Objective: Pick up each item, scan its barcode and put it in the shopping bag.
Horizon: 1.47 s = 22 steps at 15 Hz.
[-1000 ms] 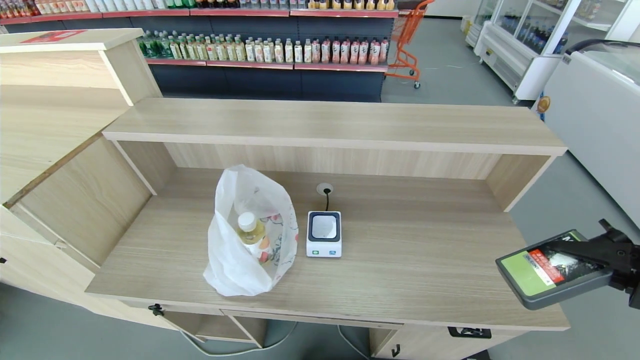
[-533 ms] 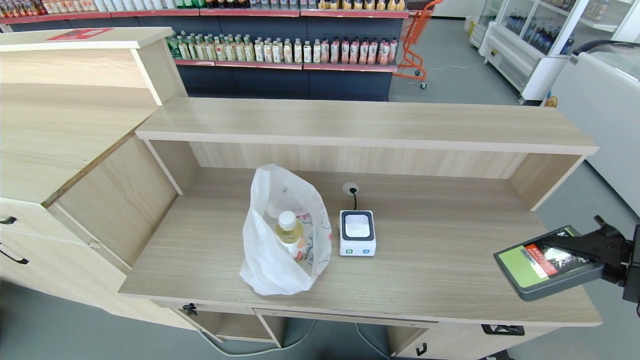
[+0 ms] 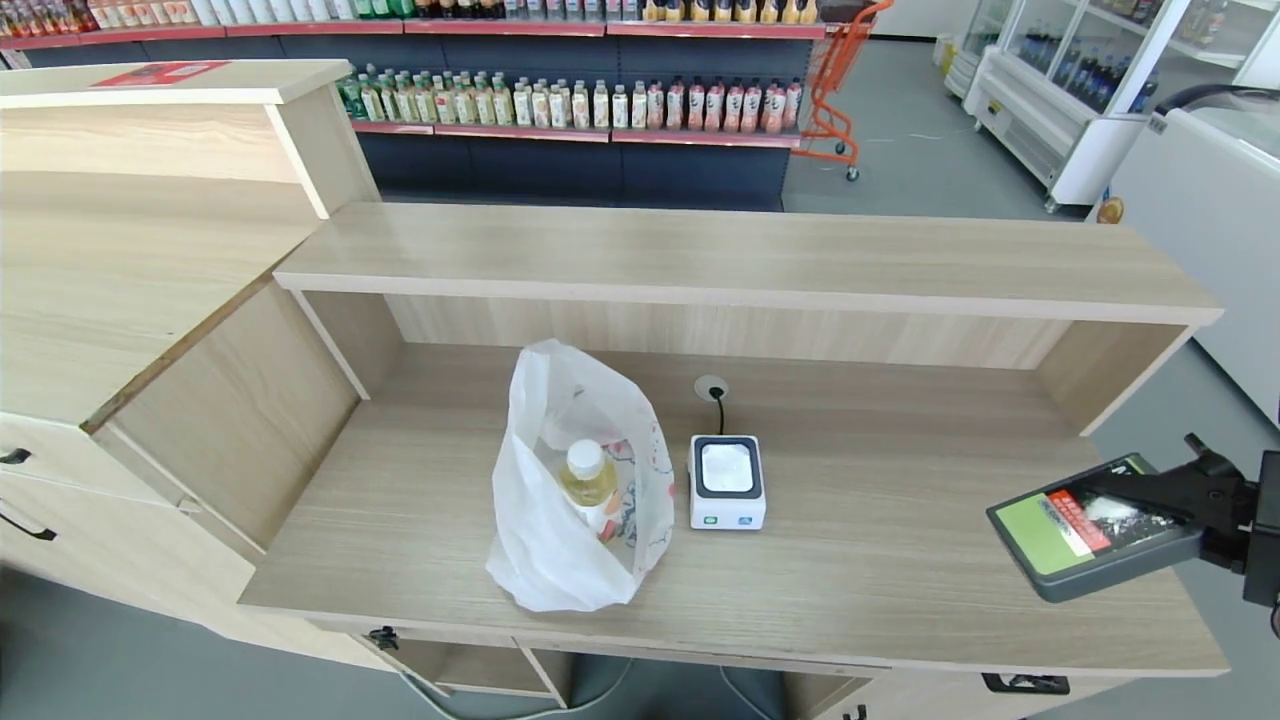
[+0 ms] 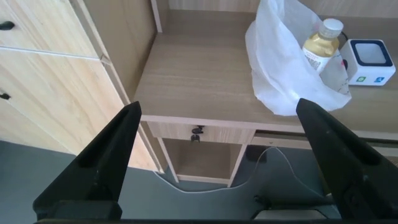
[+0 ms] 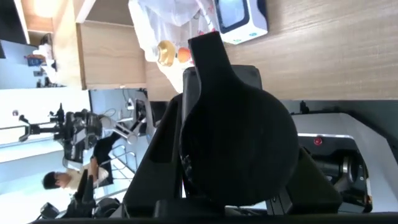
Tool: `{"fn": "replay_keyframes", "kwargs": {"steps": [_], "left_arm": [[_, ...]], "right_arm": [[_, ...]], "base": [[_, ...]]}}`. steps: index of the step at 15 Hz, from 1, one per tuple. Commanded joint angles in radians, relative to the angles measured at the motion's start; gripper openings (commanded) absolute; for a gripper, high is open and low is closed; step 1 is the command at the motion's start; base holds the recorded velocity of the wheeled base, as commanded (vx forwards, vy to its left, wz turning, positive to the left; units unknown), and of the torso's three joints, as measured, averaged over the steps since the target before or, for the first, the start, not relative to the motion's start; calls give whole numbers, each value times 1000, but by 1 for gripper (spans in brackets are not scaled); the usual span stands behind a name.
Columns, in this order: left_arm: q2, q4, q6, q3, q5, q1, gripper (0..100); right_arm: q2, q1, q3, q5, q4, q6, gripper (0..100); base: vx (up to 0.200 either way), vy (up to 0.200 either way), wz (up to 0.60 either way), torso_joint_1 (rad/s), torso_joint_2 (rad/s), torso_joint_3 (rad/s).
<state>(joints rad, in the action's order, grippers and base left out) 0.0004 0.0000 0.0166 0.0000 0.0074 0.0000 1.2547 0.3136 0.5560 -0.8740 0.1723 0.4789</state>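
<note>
A white shopping bag [image 3: 570,520] stands open on the wooden counter [image 3: 900,570], with a yellow drink bottle [image 3: 588,482] upright inside it. Just right of the bag sits the white barcode scanner [image 3: 727,482], window facing up. My right gripper [image 3: 1150,510] is shut on a flat dark box with a green and red label [image 3: 1070,530], held tilted above the counter's right end. My left gripper [image 4: 217,155] hangs open and holds nothing, off the counter's front left corner; past it I see the bag [image 4: 280,62], the bottle [image 4: 320,43] and the scanner [image 4: 371,61].
A raised ledge [image 3: 740,255] runs along the counter's far side, with side walls at both ends. A taller cabinet [image 3: 130,230] stands to the left. Behind are drink shelves [image 3: 570,100], an orange cart [image 3: 835,90] and freezers [image 3: 1200,190].
The whole head picture has shifted, so the camera moved. The box in my right gripper now hangs farther in over the counter's right end. Bag, bottle and scanner keep their places on the counter.
</note>
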Motion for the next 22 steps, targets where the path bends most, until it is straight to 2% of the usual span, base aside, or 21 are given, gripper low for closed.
{"fn": "replay_keyframes", "kwargs": {"steps": [1,2,3,4,5,7,9,11,12,18,20,22], "left_arm": [[0,0,0,0,0,0,100],[0,0,-3,0,0,-2,100],[0,0,-9,0,0,-2,100],[0,0,-10,0,0,-2,100],[0,0,-10,0,0,-2,100],[0,0,-10,0,0,-2,100],[0,0,-10,0,0,-2,100],[0,0,-10,0,0,-2,100],[0,0,-10,0,0,-2,100],[0,0,-10,0,0,-2,100],[0,0,-10,0,0,-2,100],[0,0,-10,0,0,-2,100]], "right_arm": [[26,-33,9,44,6,-2,0],[55,-90,9,119,38,-2,0],[65,-114,7,145,52,-2,0],[75,-199,1,201,65,-3,0],[78,-243,-1,231,65,-3,0],[112,-400,-19,375,67,-6,0],[190,-481,-18,478,84,-23,0],[273,-505,-16,503,162,-36,0],[347,-510,-18,501,260,-37,0],[611,-558,2,463,610,-68,0],[680,-582,16,466,673,-111,0],[707,-599,33,468,676,-143,0]], "base": [[200,0,0,36,12,-12],[200,0,0,12,12,2],[200,0,0,7,-2,7],[0,0,0,0,0,0],[0,0,0,0,0,0],[0,0,0,0,0,0],[0,0,0,0,0,0],[0,0,0,0,0,0],[0,0,0,0,0,0],[0,0,0,0,0,0],[0,0,0,0,0,0],[0,0,0,0,0,0]]}}
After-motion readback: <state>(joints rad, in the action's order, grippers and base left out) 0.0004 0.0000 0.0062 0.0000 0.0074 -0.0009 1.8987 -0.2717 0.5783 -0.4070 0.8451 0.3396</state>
